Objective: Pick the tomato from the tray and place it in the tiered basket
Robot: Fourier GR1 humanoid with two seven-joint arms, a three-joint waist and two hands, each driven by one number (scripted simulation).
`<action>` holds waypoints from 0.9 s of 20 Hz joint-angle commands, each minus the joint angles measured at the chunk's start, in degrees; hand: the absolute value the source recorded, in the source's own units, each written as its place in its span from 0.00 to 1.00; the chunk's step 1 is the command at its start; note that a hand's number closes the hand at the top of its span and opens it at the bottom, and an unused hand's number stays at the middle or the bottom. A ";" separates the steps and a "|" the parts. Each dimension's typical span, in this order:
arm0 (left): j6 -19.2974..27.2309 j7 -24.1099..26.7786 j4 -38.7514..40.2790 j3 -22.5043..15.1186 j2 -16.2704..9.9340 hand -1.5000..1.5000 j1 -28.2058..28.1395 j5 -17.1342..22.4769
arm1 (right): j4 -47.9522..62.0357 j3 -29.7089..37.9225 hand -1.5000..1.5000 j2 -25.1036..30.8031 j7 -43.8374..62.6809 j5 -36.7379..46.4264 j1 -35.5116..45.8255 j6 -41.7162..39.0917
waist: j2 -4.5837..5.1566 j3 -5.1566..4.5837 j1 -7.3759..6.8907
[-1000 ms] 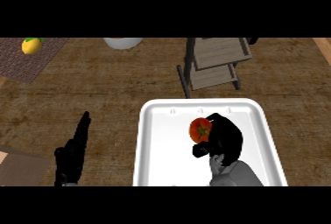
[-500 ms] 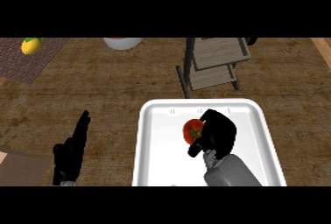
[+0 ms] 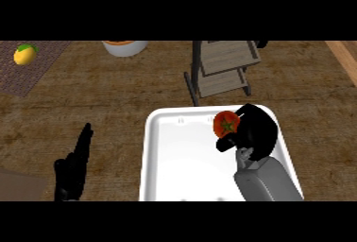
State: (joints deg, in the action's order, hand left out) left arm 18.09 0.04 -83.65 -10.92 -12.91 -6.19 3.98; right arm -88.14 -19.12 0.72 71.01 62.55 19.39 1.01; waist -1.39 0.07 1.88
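Tomato (image 3: 225,124) is held at the tray's (image 3: 174,160) upper right, cupped by the right hand (image 3: 252,132), fingers curled round it. Left hand (image 3: 73,165) is rested flat at lower left, fingers straight. Lift should be cleared above the rim before the basket (image 3: 222,66) is approached.

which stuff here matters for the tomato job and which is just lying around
Part of the job:
- tomato
- white tray
- tiered basket
- right hand, curled round the tomato

Just lying about:
- lemon on a mat
- white bowl
- left hand, resting open
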 commanded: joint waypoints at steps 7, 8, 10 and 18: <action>0.48 -1.29 1.25 -0.47 0.49 0.50 -1.85 -0.32 | -14.10 10.01 1.00 -0.69 14.19 11.60 13.59 -2.00 | -1.24 -0.75 1.37; 0.74 -1.37 1.41 -0.10 0.45 0.50 -2.05 -0.25 | -15.29 10.02 1.00 -0.69 14.19 12.90 14.71 -3.11 | -1.27 -0.76 1.11; 0.43 -1.06 1.47 -0.52 0.76 0.50 -2.42 -0.19 | -17.00 10.70 1.00 -0.70 14.19 17.30 19.88 -6.57 | -1.49 -0.95 0.87; -0.12 -1.12 2.43 0.11 0.28 0.50 -1.19 -0.26 | -15.32 12.23 1.00 -0.71 13.78 26.46 34.14 -20.52 | -0.95 -0.95 -0.40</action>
State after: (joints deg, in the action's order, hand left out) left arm 18.32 -0.07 -83.47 -10.44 -13.12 -6.89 3.47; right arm -104.01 -7.70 0.23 71.08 85.81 45.34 -8.22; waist -2.78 -0.53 2.14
